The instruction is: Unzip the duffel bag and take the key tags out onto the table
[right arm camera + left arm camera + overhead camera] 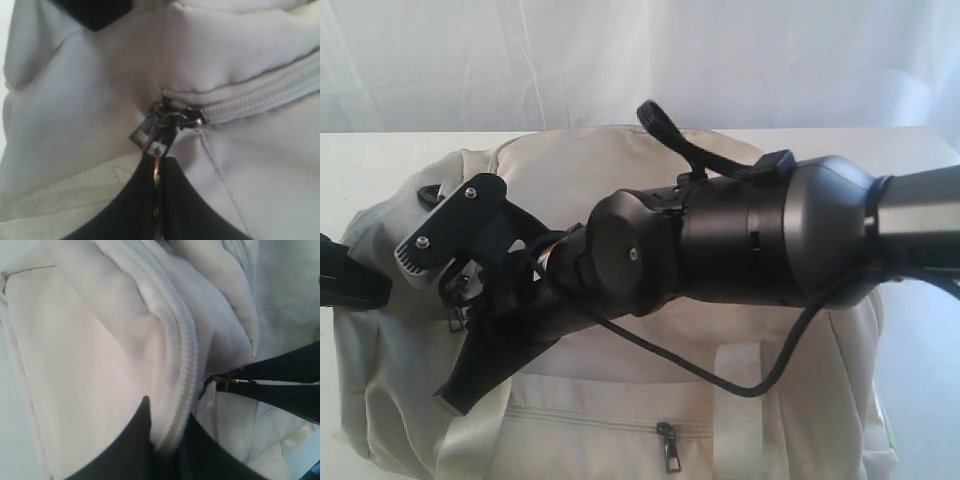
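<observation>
Right gripper [157, 200] clamped on ring pull [157, 172] at the closed zipper [260, 97]'s end; left gripper [167, 440] pinches duffel bag [620, 190] fabric on table [380, 155]. Key tags unseen. We fear the thin ring slipping free.

duffel bag [620, 190] on table [380, 150], right arm [770, 235] above it

Bright, diffuse light is thrown from behind, and the white backdrop [620, 60] is nearly washed out. The dark arm [770, 240] is rendered soft. Both wrist views are blurred, and the pale duffel bag [100, 340] is overexposed, with faint shadows.
</observation>
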Action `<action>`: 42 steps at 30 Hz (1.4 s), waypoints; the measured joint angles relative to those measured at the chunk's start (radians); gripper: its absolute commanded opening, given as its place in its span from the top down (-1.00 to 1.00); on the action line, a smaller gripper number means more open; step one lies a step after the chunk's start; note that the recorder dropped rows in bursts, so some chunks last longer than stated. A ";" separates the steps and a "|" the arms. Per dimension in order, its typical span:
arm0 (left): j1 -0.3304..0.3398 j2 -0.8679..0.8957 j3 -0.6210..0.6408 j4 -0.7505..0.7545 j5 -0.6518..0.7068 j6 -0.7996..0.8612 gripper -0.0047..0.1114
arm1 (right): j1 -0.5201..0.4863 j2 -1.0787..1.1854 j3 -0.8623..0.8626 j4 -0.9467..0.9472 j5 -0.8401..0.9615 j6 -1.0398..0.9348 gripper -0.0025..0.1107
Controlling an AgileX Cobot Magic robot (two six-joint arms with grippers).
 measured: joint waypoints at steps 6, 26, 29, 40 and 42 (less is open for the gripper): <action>0.000 0.000 0.000 0.000 0.000 0.000 0.92 | 0.000 0.031 0.000 0.000 -0.040 -0.002 0.80; 0.000 0.000 0.000 0.000 0.000 0.002 0.92 | 0.008 0.031 0.000 0.000 -0.070 -0.039 0.54; 0.000 0.000 0.000 0.000 0.000 0.002 0.92 | 0.020 0.031 0.000 0.000 -0.079 -0.046 0.52; 0.000 0.000 0.000 0.000 0.000 0.002 0.92 | 0.030 0.031 0.000 0.000 -0.084 -0.060 0.86; 0.000 0.000 0.000 0.000 0.000 0.002 0.92 | 0.030 0.031 0.000 0.000 -0.084 -0.060 0.90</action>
